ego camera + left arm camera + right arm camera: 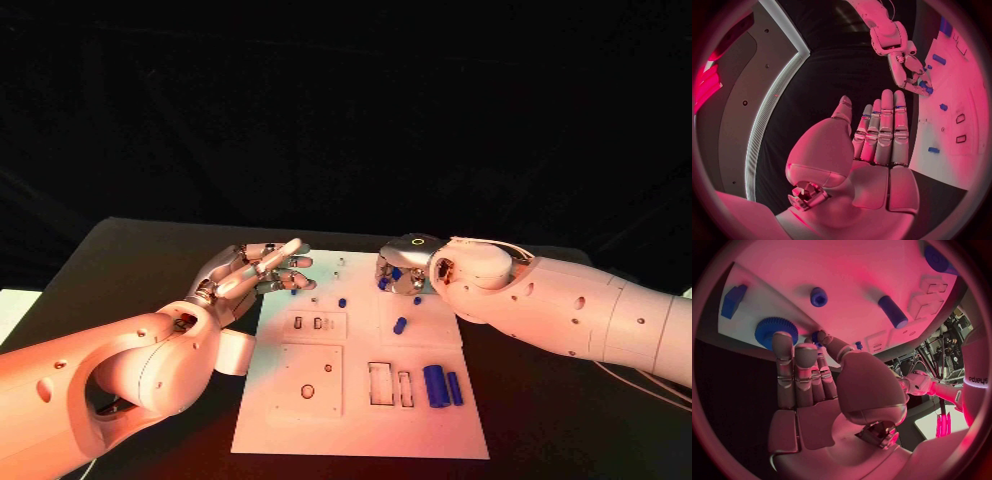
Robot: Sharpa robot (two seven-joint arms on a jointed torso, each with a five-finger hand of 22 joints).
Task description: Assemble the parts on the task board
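Both hands at the board's far end

The left hand point(257, 268) hovers at the far left corner of the task board point(361, 420), fingers straight and held side by side, holding nothing; small blue parts point(343, 299) lie just beside its fingertips; the right hand point(408, 262) is at the board's far edge, fingertips touching a blue gear point(772, 329), though whether it grips it I cannot tell; two blue cylinders point(443, 385) lie near the board's right edge, well clear of both hands, on the white board
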